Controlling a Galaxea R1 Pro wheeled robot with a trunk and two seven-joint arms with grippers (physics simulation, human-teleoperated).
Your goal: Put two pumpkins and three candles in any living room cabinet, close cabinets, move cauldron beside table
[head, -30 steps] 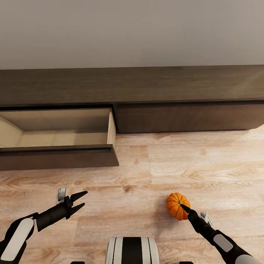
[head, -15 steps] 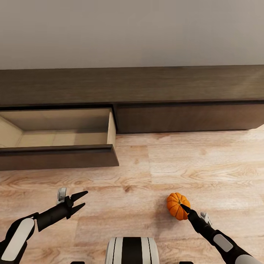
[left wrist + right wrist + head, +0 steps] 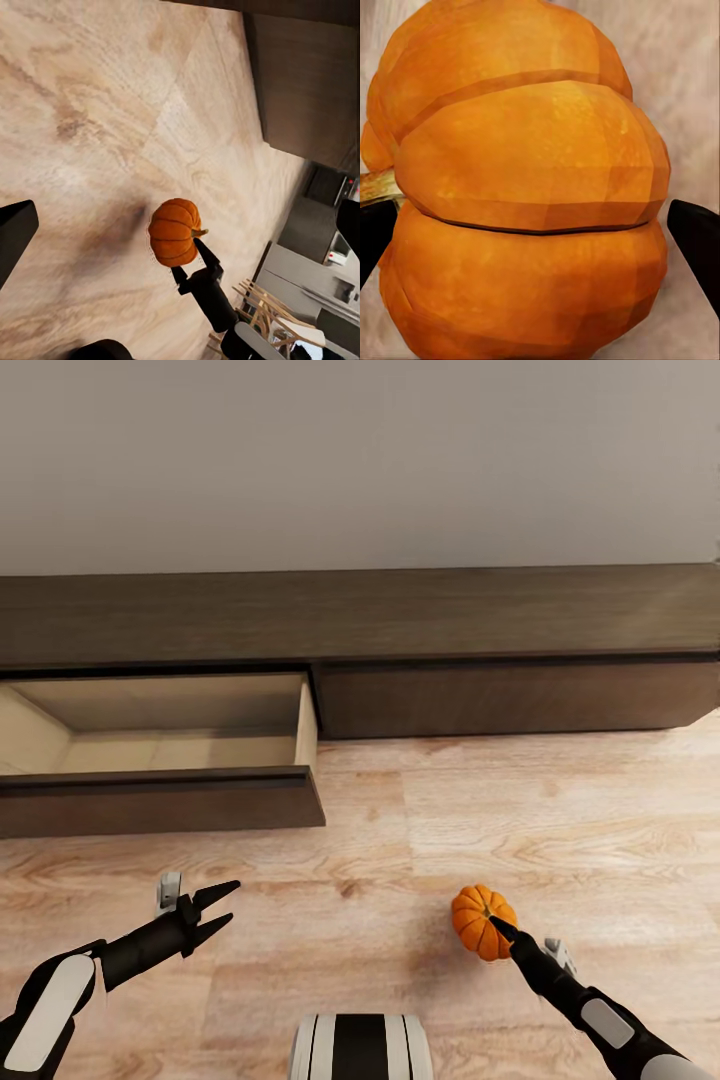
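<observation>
The pumpkin (image 3: 482,921) is sitting between the right gripper (image 3: 497,927) fingers, gripped across its ribbed flanks; likely light, rigid, slick, so squeezing its widest girth suits. The left gripper (image 3: 222,907) is hanging spread, empty.

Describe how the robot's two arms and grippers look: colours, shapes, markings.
Both arms are matte black tubes with a rounded white panel on each forearm. The left gripper and right gripper each end in two slim, pointed black fingers. A small light-grey block, probably the wrist camera, sits beside each wrist. No cables or lettering are visible.
</observation>
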